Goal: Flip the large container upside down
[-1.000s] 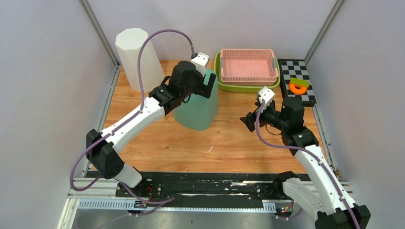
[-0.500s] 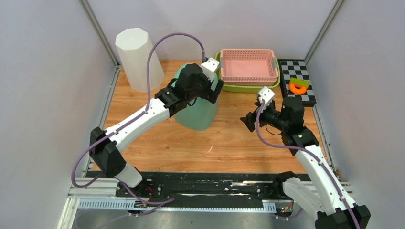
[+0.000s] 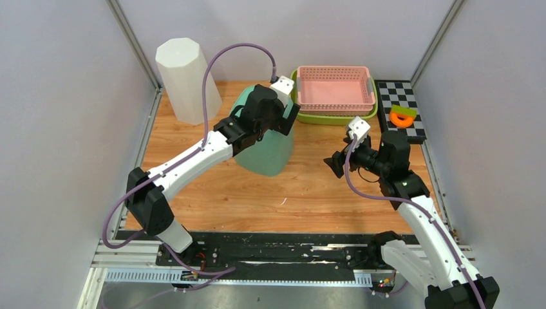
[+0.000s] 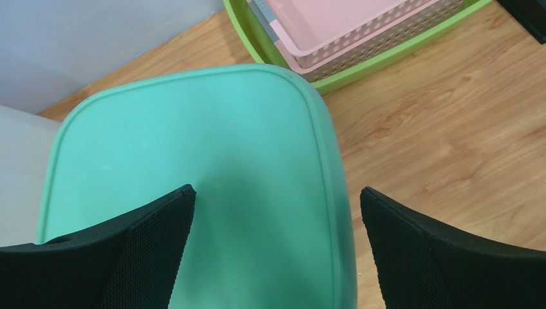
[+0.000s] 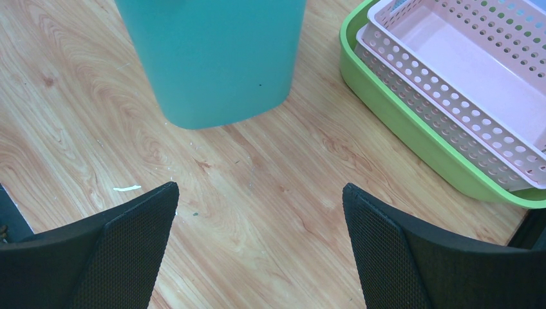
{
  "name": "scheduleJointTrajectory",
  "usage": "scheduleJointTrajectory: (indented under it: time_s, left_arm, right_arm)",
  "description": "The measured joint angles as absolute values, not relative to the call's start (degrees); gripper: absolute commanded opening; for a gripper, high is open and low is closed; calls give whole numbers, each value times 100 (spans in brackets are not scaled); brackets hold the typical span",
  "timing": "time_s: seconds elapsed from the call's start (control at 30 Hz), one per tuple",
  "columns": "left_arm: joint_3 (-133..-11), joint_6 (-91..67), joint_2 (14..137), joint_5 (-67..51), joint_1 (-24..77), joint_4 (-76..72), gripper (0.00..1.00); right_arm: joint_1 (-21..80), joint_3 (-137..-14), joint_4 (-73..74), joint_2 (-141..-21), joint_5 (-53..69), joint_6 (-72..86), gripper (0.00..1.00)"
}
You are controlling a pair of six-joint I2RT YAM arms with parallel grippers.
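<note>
The large container, a teal bin, stands mouth-down on the wooden table with its flat closed base facing up. My left gripper hovers just above that base, open. In the left wrist view my left gripper has one fingertip over the base and the other past its right edge, holding nothing. My right gripper is to the right of the bin, open and empty. In the right wrist view my right gripper hangs over bare wood, with the bin's side ahead of it.
A tall white octagonal container stands at the back left corner. A pink perforated basket sits nested in a green tray at the back, just right of the bin. A checkerboard with an orange ring lies far right.
My left gripper has shifted slightly to the right over the top of the teal bin, staying open. The bin and the right arm have not moved.
</note>
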State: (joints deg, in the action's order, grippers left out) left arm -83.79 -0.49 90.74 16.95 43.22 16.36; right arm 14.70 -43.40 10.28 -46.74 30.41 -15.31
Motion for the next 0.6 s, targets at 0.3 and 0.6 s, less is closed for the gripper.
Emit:
scheduleJointTrajectory:
  time_s: [0.3,0.6]
  left_arm:
    - [-8388,-91,9113,2021,4324,1619,91]
    - [-8420,-290,9135,2128,4145,1619,91]
  right_arm:
    - [1470,-4340,1028,-4676,3046,-1529,100]
    - [1470,-4340,1028,-4676,3048,-1529,100]
